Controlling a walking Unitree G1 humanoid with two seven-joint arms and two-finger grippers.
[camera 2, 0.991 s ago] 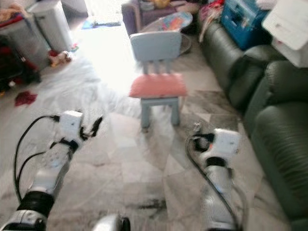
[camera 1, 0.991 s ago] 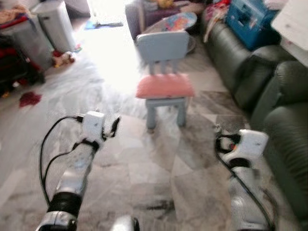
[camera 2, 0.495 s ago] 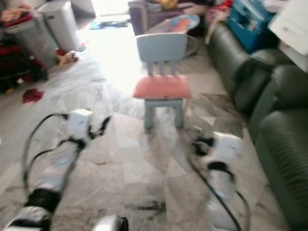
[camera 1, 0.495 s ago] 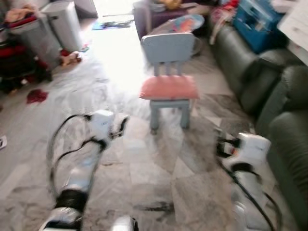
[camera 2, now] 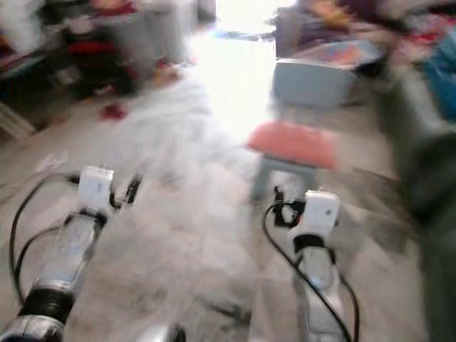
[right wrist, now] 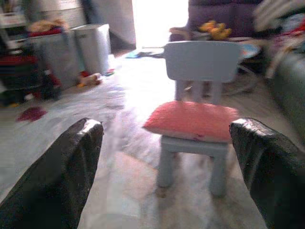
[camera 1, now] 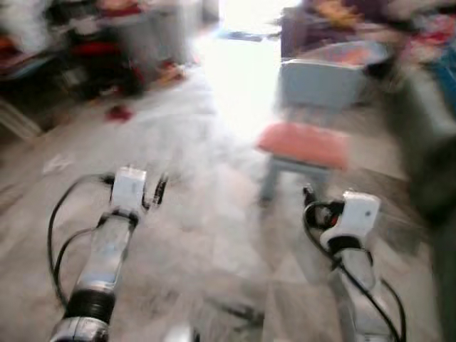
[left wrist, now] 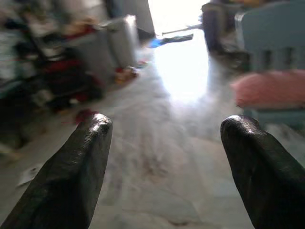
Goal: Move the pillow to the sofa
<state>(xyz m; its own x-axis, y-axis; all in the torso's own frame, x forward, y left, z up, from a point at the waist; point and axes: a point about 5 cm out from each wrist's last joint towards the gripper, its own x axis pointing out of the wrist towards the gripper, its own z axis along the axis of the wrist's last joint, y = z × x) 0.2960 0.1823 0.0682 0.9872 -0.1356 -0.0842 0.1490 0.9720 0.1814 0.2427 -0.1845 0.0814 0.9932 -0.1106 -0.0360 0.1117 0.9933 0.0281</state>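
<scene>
Head views heavily smeared, likely from the robot walking or turning. Scene is a cluttered living room with a pale marble-tile floor [camera 1: 214,242].

Pillow [right wrist: 193,121]: pink, flat, lying on the seat of a small light-blue child's chair [right wrist: 202,62]. It sits square on the seat and overhangs its edges a little. Nothing touches it. Chair stands ahead and a little to the robot's right, well apart from both arms.

Sofa [camera 2: 420,149]: dark green, along the right side of the room, just a blurred mass in the head views. Chair stands near it, so the carry should be short.

Left gripper [left wrist: 167,157]: raised forward at about waist level, fingers spread wide, holding nothing; floor and glare from a bright doorway show between them (chair and pillow sit off to one side).

Right gripper [right wrist: 167,162]: also raised, fingers wide apart and empty. The pillow and chair frame neatly between them, so this arm looks lined up for the pick.

Judgement: approach phase, grasp not begun. Both arms held out and open probably to be ready on arrival. A soft, broad pillow may need a two-sided pinch or an edge grip; it could sag or slide off the seat.
</scene>
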